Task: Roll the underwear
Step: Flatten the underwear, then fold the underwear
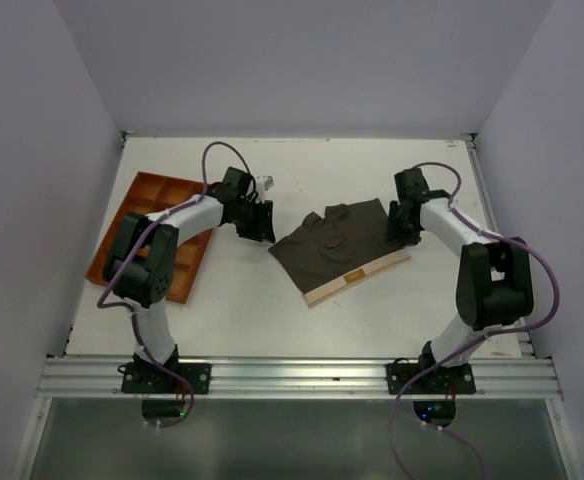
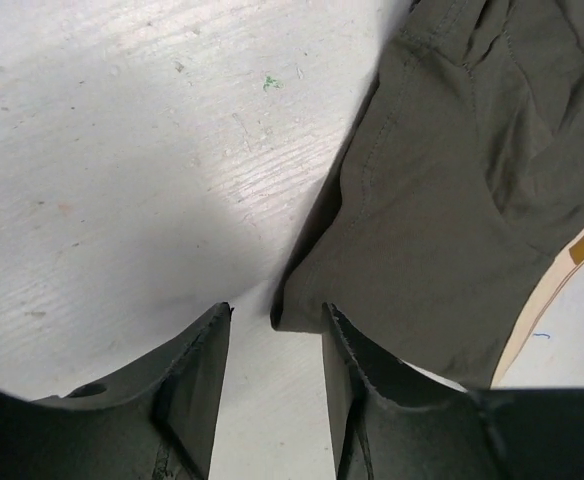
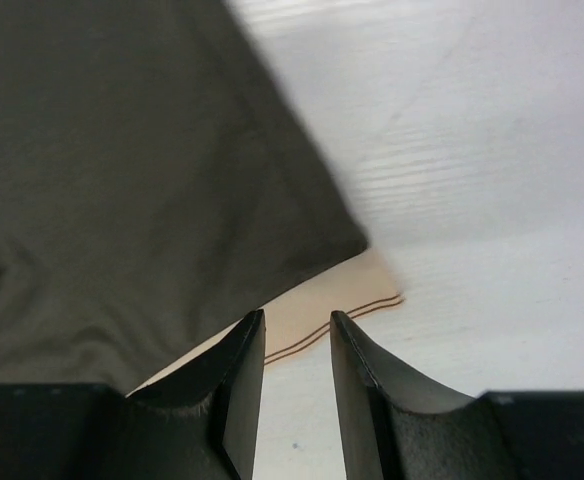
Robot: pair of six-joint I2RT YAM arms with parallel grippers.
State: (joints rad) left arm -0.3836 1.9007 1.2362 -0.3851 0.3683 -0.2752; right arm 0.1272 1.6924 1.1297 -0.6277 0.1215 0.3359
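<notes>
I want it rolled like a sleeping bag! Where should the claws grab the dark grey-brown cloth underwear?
Probably its side corners, since the dark grey-brown cloth underwear lies flat: the left claw from the left at the dark corner, the right claw from the right at the end of the tan waistband strip.

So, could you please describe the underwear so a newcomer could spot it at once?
On the white table, right of the orange compartment tray, the underwear lies flat near the middle. Unlike the rigid tray, it is soft dark brownish-grey cloth with a light tan waistband along its near edge.
</notes>
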